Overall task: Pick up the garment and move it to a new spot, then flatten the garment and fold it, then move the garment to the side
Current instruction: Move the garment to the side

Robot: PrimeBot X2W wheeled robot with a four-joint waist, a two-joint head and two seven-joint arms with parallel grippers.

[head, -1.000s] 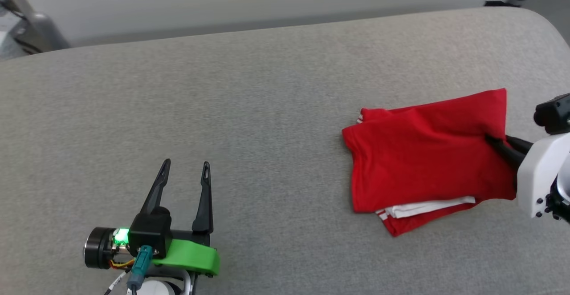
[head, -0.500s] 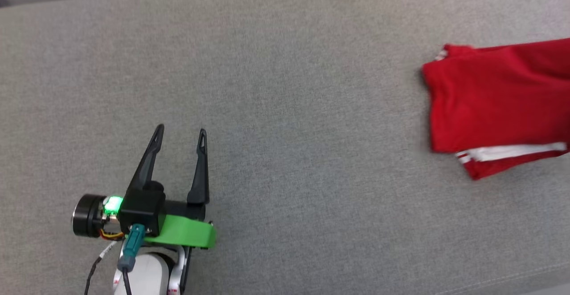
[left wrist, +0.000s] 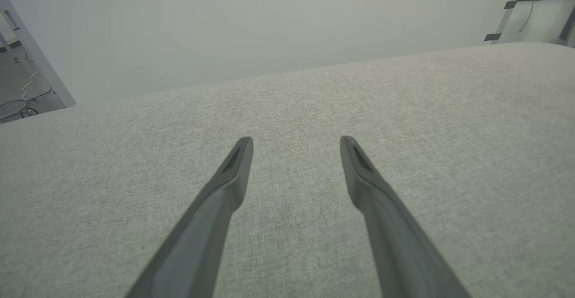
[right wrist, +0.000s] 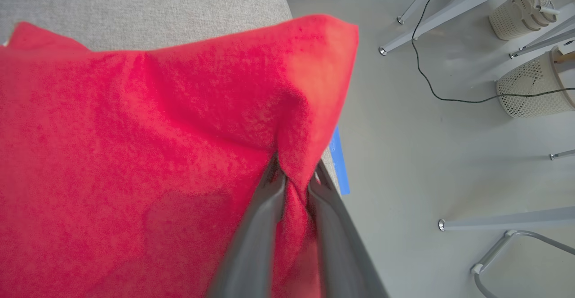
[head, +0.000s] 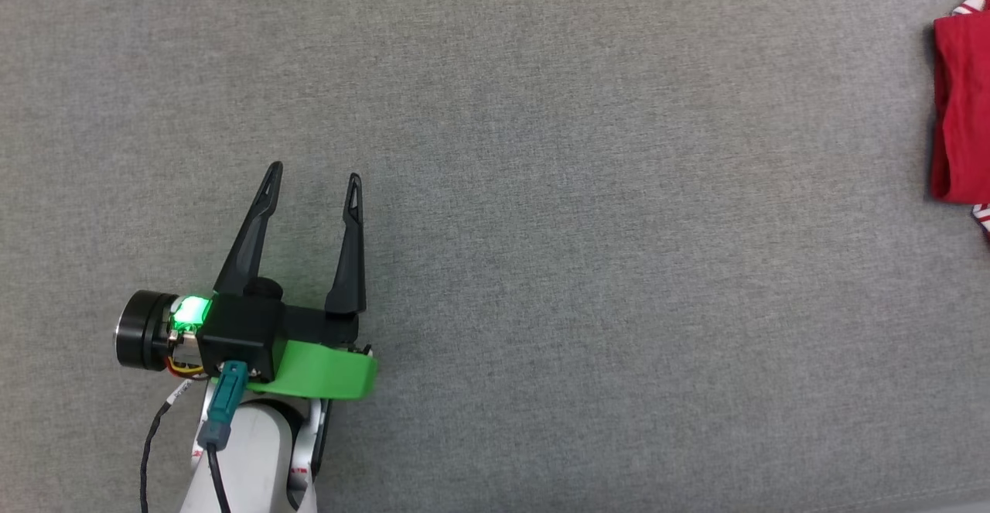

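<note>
1. The left claw (head: 314,171) is hovering at the lower left of the head view over the grey bench (head: 588,250). Its 2 fingers are spreading wide and gripping nothing. In the left wrist view (left wrist: 296,140) bare fabric is showing between them.
2. Ahead of that claw the bench is running unobstructed to its far edge, where a pale wall (left wrist: 251,28) is rising.
3. Rightwards, a broad stretch of bench is lying open as far as the garment (head: 959,111).
4. The garment is lying at the head view's right border, which is cutting off all but a red strip and bits of striped trim.
5. In the right wrist view the right claw (right wrist: 295,172) is pinching a fold of the garment (right wrist: 134,154), its fingers nearly together and cloth bunching over their tips.
6. This pinch is sitting at the bench's rounded corner, and the garment's far corner is reaching past it over the floor (right wrist: 404,131). Whether that corner is resting or lifted is unclear.
7. On the floor, metal legs (right wrist: 503,220), a black cable (right wrist: 431,89) and 2 pale perforated baskets (right wrist: 534,86) are standing close by.
</note>
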